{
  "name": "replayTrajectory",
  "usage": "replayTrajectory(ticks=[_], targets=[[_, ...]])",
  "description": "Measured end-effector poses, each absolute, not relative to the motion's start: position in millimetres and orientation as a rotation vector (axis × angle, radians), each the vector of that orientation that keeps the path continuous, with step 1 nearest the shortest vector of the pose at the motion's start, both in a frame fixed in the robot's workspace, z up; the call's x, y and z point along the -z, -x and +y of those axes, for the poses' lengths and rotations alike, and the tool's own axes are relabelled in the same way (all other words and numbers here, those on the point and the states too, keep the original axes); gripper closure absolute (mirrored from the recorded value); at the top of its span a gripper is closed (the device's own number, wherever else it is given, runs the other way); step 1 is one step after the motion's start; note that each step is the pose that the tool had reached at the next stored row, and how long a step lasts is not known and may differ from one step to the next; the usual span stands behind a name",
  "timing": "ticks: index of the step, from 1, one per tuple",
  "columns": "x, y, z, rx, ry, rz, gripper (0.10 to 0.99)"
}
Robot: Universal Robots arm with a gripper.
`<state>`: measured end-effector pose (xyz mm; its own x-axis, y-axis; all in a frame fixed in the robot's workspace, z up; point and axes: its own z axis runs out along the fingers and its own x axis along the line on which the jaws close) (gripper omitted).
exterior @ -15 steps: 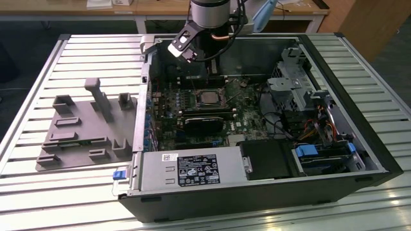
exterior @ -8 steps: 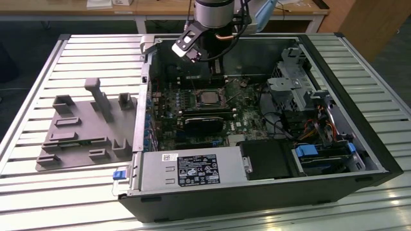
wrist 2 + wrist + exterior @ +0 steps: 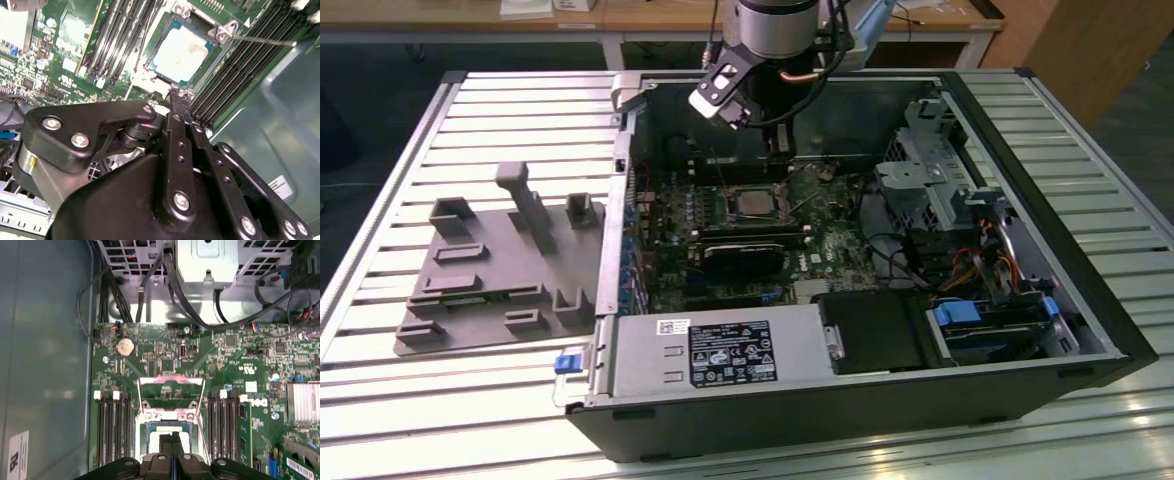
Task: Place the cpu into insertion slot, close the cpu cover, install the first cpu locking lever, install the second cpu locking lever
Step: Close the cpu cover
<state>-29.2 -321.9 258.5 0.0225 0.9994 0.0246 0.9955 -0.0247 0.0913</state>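
The cpu (image 3: pixel 182 50) lies flat in the insertion slot (image 3: pixel 159 30), its silver top showing; in the exterior view the cpu (image 3: pixel 754 201) sits mid-board inside the open computer case. The cpu cover (image 3: pixel 170 381) stands flipped open beyond the slot, green board visible through its window. My gripper (image 3: pixel 177 95) hangs just over the slot's edge near the cover's hinge, black fingers (image 3: pixel 165 446) pressed together with nothing between them. In the exterior view the gripper (image 3: pixel 781 168) reaches down from the arm behind the slot. A thin locking lever (image 3: pixel 260 40) sticks out sideways from one slot corner.
Black memory slots (image 3: pixel 112 430) flank the slot on both sides. A black card (image 3: pixel 744 258) and the power supply (image 3: pixel 720 352) lie toward the case front, and drive cages with cables (image 3: pixel 961 230) at the exterior view's right. A grey fixture tray (image 3: pixel 494 270) rests on the table.
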Motion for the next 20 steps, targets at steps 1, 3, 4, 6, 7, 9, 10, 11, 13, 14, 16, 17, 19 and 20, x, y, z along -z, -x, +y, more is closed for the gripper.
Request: replayTrajectory(ticks=[1,3,4,6,7,9,10,11,13,14,16,17,19,20], targets=[[-258.4,27.4,-321.9,-0.126,-2.211,2.160,0.984],[-258.4,24.2,-321.9,-0.126,-2.211,2.160,0.984],[-258.5,22.9,-321.9,-0.126,-2.211,2.160,0.984],[-258.5,20.6,-321.9,-0.126,-2.211,2.160,0.984],[-258.4,19.5,-321.9,-0.126,-2.211,2.160,0.984],[-258.5,17.4,-321.9,-0.126,-2.211,2.160,0.984],[-258.5,16.1,-321.9,-0.126,-2.211,2.160,0.984],[-258.4,14.9,-321.9,-0.126,-2.211,2.160,0.984],[-258.4,12.5,-321.9,-0.126,-2.211,2.160,0.984],[-258.5,11.2,-321.9,-0.126,-2.211,2.160,0.984],[-258.4,8.3,-321.8,-0.126,-2.211,2.160,0.984],[-258.4,6.3,-321.8,-0.126,-2.211,2.160,0.984],[-258.4,2.0,-321.8,-0.126,-2.211,2.160,0.984],[-258.4,-0.5,-321.7,-0.126,-2.211,2.160,0.984]])
